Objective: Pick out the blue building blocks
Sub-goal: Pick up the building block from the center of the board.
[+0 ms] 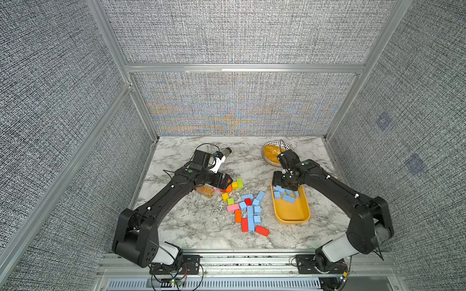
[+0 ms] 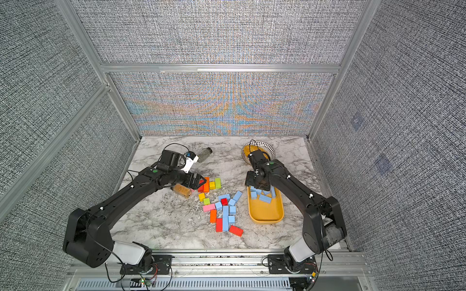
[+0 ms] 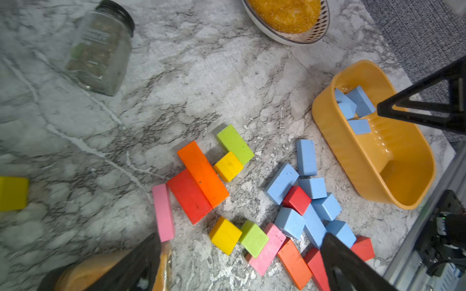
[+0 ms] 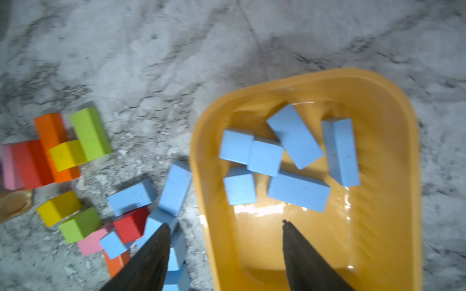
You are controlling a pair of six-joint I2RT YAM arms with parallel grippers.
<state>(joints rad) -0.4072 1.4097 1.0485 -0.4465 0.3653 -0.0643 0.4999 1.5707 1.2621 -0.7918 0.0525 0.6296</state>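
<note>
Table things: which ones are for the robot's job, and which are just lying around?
For the job: blue building blocks, yellow tray holding some.

Lying about: red blocks, orange blocks, yellow blocks, green blocks, pink blocks, clear spice jar, amber jar, bowl of orange grains.

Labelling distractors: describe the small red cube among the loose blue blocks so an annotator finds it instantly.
On the marble table, find the yellow tray; the loose block pile lies beside it toward the table's middle. The red cube sits mid-pile, hemmed by blue blocks; the other red blocks are longer bars.
</note>
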